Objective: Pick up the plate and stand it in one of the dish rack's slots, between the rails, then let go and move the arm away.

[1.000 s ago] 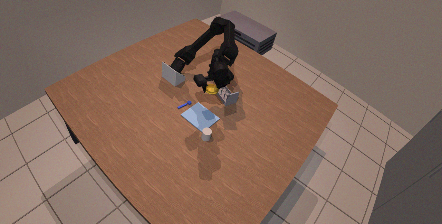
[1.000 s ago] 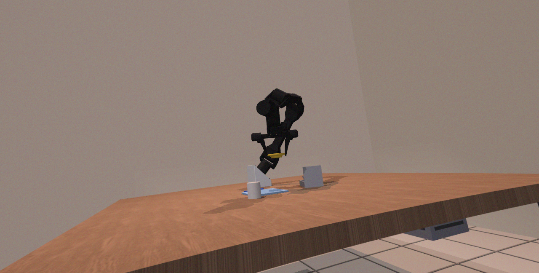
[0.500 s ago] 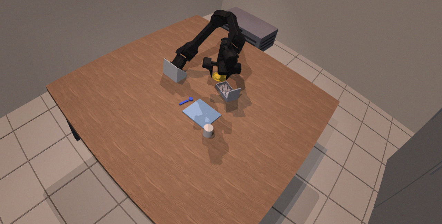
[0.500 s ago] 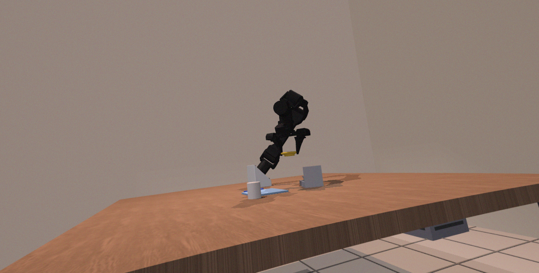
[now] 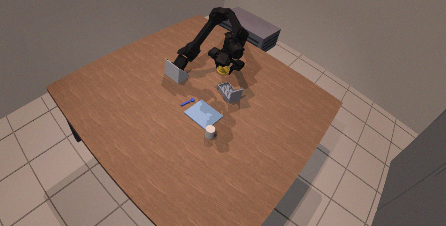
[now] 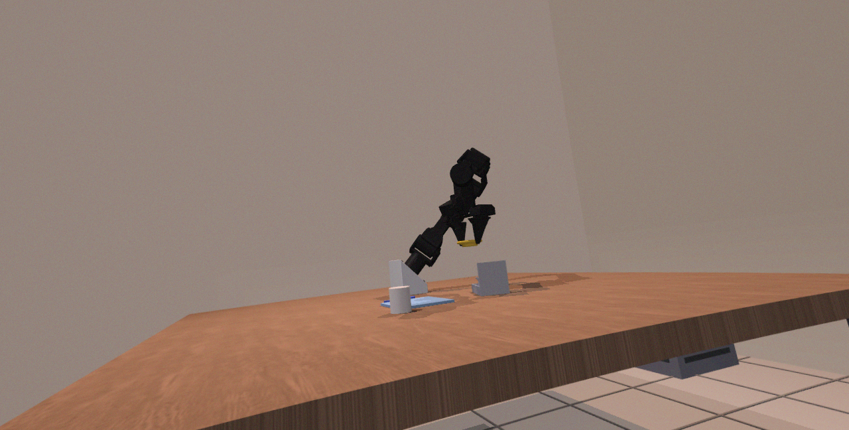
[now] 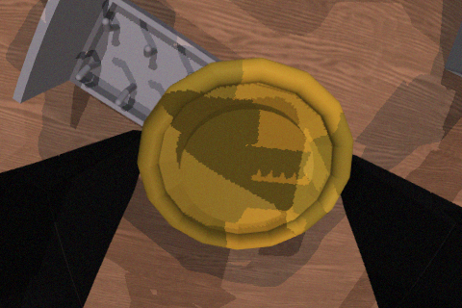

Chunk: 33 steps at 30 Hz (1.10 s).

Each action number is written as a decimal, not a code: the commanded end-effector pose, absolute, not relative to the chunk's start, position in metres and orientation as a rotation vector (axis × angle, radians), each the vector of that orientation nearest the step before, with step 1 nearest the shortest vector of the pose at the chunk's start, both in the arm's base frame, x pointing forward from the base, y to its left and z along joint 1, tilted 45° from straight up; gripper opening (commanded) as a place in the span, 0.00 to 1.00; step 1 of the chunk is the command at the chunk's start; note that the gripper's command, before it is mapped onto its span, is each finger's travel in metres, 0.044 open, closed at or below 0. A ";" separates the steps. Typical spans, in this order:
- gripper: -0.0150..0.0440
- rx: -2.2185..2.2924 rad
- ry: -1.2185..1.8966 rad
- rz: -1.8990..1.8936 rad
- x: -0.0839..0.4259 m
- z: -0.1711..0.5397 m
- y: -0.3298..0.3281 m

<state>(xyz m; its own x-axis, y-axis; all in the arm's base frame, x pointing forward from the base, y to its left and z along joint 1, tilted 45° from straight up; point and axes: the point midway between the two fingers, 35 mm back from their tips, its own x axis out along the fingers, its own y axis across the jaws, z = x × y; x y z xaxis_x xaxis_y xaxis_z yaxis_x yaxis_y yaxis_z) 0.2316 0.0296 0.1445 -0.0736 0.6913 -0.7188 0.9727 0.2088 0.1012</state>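
The yellow plate is held roughly flat, well above the table. My gripper is shut on it, with one black finger at each side of its rim. The grey dish rack stands on the table, with one tall end wall and small pegs inside its tray. In the top view it is just in front of the plate. In the wrist view the plate hides part of the rack's near end.
A light blue board lies in front of the rack, with a white cup at its corner. A blue spoon-like item lies beside the board. A pale bracket stands at the arm's base.
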 end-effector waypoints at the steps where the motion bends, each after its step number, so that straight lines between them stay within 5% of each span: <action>1: 0.25 1.654 1.828 -0.699 0.216 0.155 0.042; 18: 0.25 1.851 1.795 -1.041 0.185 0.169 0.064; 33: 0.25 1.429 1.665 -1.054 0.166 0.127 0.065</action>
